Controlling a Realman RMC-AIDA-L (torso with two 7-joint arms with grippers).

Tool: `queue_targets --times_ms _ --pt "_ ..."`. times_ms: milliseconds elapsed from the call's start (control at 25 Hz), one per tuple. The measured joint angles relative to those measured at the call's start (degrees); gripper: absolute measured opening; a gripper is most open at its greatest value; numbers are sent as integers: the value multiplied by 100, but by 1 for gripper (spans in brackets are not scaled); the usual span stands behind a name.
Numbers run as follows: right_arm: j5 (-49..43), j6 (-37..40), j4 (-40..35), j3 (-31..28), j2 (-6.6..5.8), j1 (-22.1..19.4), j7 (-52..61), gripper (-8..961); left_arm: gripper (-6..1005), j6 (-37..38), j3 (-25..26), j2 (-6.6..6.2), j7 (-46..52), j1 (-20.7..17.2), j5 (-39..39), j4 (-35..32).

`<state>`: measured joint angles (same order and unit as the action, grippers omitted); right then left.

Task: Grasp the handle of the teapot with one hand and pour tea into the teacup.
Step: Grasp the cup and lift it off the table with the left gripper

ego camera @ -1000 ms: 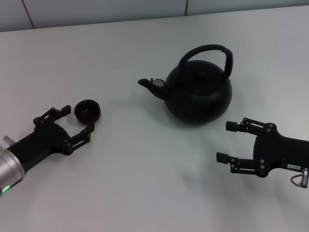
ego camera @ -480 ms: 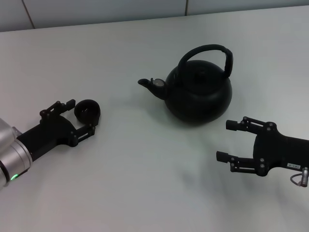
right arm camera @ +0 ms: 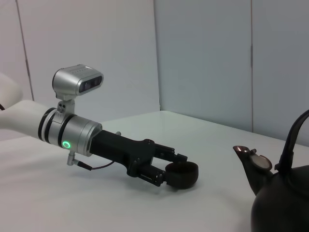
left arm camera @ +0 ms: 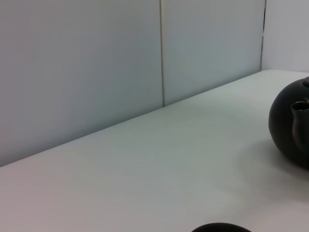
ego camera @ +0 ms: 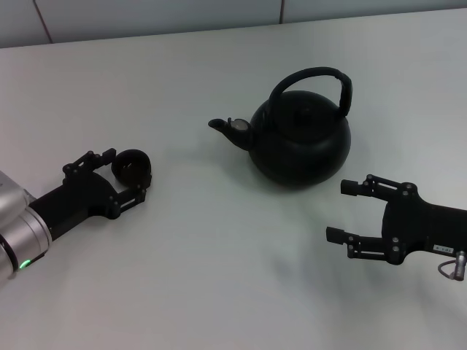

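**Left end effector now clamped on the teacup**

Since a second ago the left end effector (ego camera: pixel 125 177) slid in, fingers now clenched around the teacup (ego camera: pixel 132 167) at 9 o'clock. The teapot (ego camera: pixel 299 137) sits mid-counter (ego camera: pixel 219 277), handle (ego camera: pixel 314 80) untouched. The right end effector (ego camera: pixel 346 211) hangs released at 4 o'clock.

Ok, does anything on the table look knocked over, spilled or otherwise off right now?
Nothing stands out. The teapot sits upright with its handle raised, no liquid on the table. The teacup stands upright between the left gripper's fingers; the right gripper waits open nearby.
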<state>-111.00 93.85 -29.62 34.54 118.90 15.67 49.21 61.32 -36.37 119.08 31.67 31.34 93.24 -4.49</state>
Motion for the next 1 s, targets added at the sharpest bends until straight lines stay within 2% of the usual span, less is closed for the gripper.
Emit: queue_targets --times_ms 360,1000 --pt "0 16 0 -7 0 -4 0 816 802 0 -28 0 41 40 2 1" --pt "0 37 -10 -9 0 14 0 816 735 -14 -27 0 56 92 34 71"
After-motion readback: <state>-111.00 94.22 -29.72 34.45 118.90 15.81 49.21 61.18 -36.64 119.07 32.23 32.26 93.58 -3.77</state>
